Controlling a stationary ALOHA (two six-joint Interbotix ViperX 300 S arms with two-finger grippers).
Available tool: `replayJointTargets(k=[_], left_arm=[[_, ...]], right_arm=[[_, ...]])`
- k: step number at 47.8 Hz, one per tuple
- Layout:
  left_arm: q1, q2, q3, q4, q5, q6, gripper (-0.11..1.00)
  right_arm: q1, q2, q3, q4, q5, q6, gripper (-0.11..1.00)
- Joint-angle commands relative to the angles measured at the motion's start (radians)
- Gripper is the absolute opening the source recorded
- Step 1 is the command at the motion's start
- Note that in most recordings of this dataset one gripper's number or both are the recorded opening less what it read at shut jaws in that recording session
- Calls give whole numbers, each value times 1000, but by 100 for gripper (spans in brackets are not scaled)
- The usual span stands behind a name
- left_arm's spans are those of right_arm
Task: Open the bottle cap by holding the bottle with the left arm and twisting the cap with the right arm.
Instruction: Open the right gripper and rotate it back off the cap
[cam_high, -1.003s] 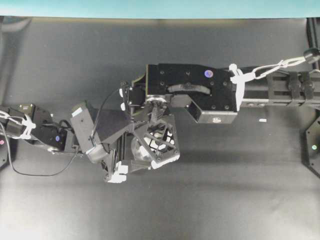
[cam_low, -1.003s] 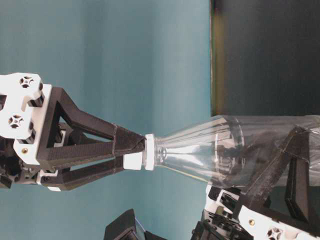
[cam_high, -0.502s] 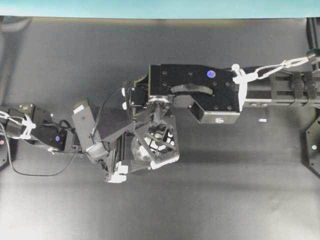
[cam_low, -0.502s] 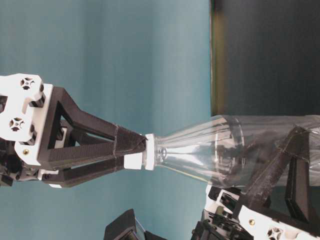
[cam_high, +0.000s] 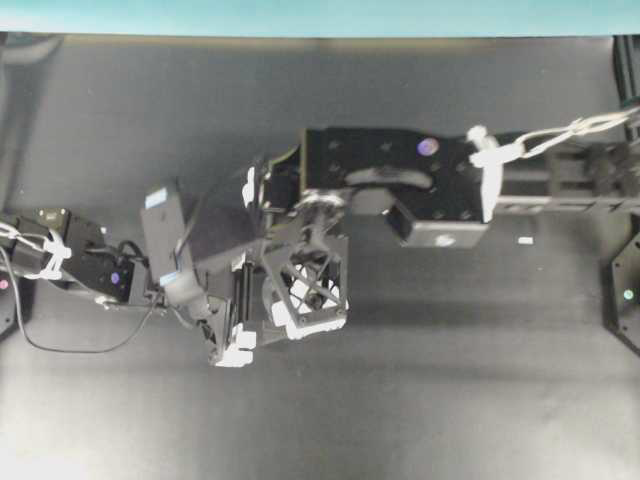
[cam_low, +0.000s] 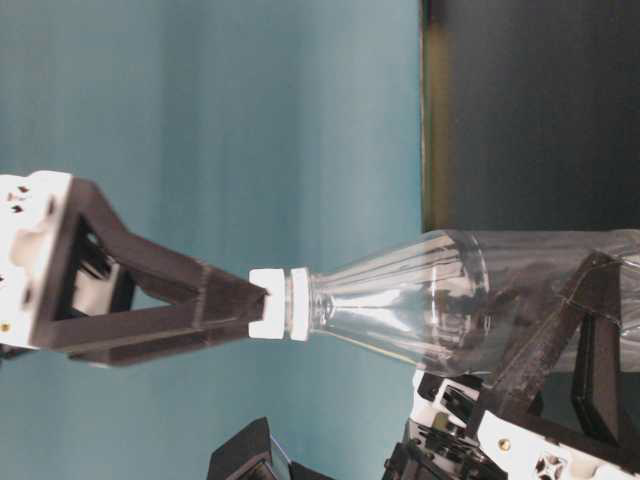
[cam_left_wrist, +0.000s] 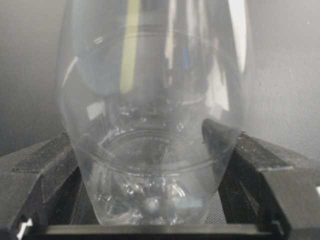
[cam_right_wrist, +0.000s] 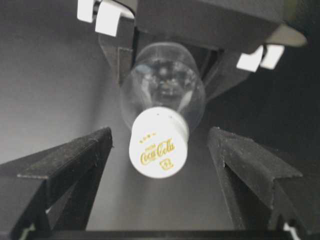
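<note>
- Clear plastic forms the bottle (cam_low: 430, 305), which stands upright on the dark surface (cam_high: 450, 380), seen sideways in the table-level view.
- White and marked with gold lettering, the bottle cap (cam_right_wrist: 158, 144) sits on the bottle's neck.
- Left arm (cam_high: 170, 255) reaches in low, and its end effector (cam_left_wrist: 150, 165) is clenched on the bottle's lower body, one black finger (cam_left_wrist: 45, 165) pressing each side.
- Right arm (cam_high: 400, 180) hangs above the bottle, its end effector (cam_right_wrist: 160, 150) released: in the right wrist view both lattice fingers (cam_right_wrist: 75, 160) stand well apart from the cap with a gap on each side.
- In the table-level view, the right fingers' tips lie level with the cap.
- A tiny white scrap (cam_high: 525, 241) lies on the surface to the right, well apart from the bottle.
</note>
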Motion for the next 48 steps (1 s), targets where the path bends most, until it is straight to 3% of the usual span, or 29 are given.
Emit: replayJointTargets(k=[1, 17, 31, 38, 44, 47, 48], left_arm=[[-6, -6, -9, 3, -3, -2, 80], [-9, -8, -8, 3, -3, -3, 80], [-9, -8, -9, 3, -3, -3, 80], [-9, -8, -11, 3, -3, -6, 80], [-9, -8, -11, 3, -3, -8, 80], [-9, -8, -9, 3, -3, -8, 80], [-11, -8, -9, 3, -3, -9, 80]], right_arm=[[8, -57, 0, 2, -17, 58, 75], [0, -158, 46, 3, -110, 278, 75], [12, -241, 183, 3, -236, 336, 75], [6, -276, 250, 3, -313, 396, 75], [0, -275, 261, 3, -327, 500, 75], [-3, -267, 249, 8, -318, 600, 75], [-6, -261, 238, 11, -310, 663, 75]])
